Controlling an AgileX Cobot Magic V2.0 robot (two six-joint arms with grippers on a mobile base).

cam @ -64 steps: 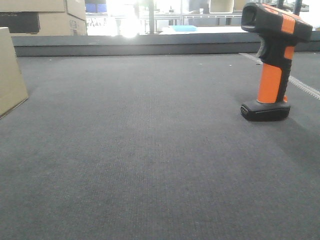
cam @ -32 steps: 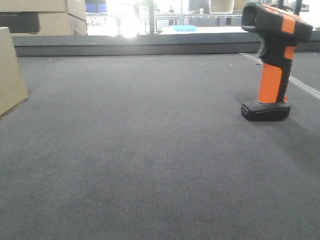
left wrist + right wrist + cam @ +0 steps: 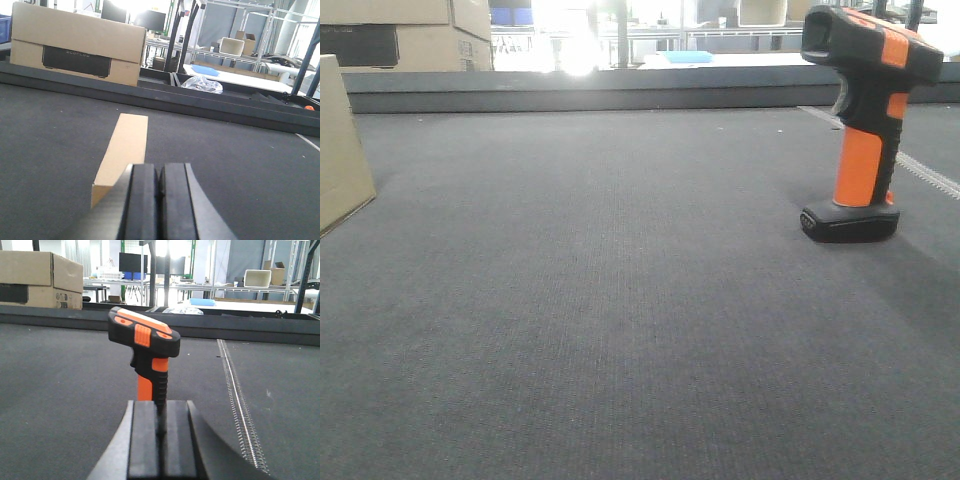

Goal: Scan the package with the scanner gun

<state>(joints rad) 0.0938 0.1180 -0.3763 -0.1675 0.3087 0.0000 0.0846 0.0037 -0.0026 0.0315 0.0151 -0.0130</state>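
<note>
We see the scanner gun (image 3: 862,125) standing upright on its base at the right of the dark desk (image 3: 620,300). The package (image 3: 342,145) sits well apart at the left edge. Our left end effector (image 3: 159,200) is closed and empty, package just ahead. Our right end effector (image 3: 161,440) is closed and empty, scanner right before it.

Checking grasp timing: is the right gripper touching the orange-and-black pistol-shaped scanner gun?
Apart. In the right wrist view the right gripper, jaws shut, sits short of the scanner gun. The front view shows the scanner standing alone on its base.
</note>
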